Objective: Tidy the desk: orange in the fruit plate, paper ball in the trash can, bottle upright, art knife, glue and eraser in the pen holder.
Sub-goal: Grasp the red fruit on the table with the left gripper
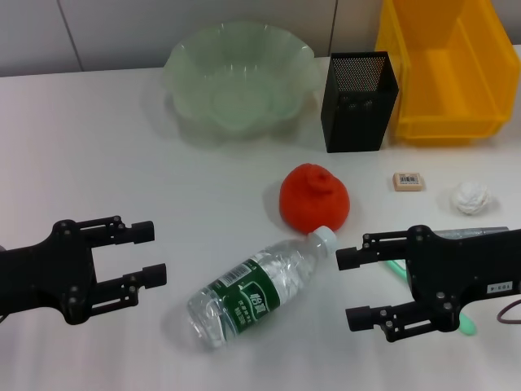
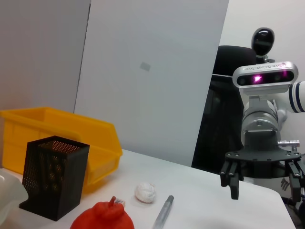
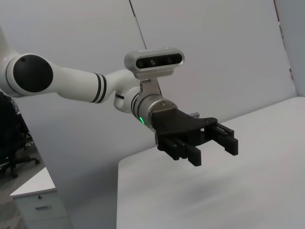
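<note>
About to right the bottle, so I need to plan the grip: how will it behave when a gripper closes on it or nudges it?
The bottle lies on its side, so a nudge would likely roll it. Its clear, ribbed thin wall probably dents under a hard squeeze. It looks almost empty, so likely light and easy to tip once stood up. The orange by its cap may block rolling that way.

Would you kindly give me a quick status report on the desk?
Left gripper and right gripper open, empty. Clear plastic bottle lying flat between them, red-orange knobbly orange touching its cap. Nothing tidied yet.
</note>
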`<state>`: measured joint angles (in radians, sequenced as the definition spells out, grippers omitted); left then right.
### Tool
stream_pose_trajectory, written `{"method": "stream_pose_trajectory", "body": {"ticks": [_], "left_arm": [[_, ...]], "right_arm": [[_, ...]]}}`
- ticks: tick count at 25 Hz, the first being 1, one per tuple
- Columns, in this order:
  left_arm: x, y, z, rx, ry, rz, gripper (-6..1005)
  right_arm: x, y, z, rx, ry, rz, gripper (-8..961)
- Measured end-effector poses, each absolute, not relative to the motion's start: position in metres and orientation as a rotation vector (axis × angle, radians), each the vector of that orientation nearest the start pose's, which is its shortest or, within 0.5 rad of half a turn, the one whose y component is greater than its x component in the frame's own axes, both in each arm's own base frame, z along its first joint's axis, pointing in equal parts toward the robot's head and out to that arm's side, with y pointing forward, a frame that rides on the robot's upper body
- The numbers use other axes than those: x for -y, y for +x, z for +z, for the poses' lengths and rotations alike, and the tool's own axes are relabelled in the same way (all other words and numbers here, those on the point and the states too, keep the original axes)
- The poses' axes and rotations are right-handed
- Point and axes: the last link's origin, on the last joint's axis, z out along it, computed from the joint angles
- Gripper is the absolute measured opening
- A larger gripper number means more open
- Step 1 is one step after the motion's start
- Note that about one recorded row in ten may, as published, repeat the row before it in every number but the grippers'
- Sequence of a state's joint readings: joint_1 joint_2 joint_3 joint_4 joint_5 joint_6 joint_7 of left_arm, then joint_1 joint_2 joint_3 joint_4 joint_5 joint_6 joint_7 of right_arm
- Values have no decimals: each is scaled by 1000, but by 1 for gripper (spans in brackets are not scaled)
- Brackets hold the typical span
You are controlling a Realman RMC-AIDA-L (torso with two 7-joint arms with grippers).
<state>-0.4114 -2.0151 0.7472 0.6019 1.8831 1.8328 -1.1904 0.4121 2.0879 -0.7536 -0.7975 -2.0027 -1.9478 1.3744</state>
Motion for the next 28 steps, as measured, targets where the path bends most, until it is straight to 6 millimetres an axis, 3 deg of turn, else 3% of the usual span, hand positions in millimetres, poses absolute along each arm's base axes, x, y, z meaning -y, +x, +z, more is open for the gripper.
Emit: {"method": "stream_pose_trajectory", "body": {"ticks": [21,28], "left_arm": [[-269,-275,13,431,-2842,-950,599],[-280,-268,13,500,-2821,-931,600]], "right_arm": [[-261,254,14,-490,-3034,874,765],[-262,255,18,-527,-3025,866,762]]}}
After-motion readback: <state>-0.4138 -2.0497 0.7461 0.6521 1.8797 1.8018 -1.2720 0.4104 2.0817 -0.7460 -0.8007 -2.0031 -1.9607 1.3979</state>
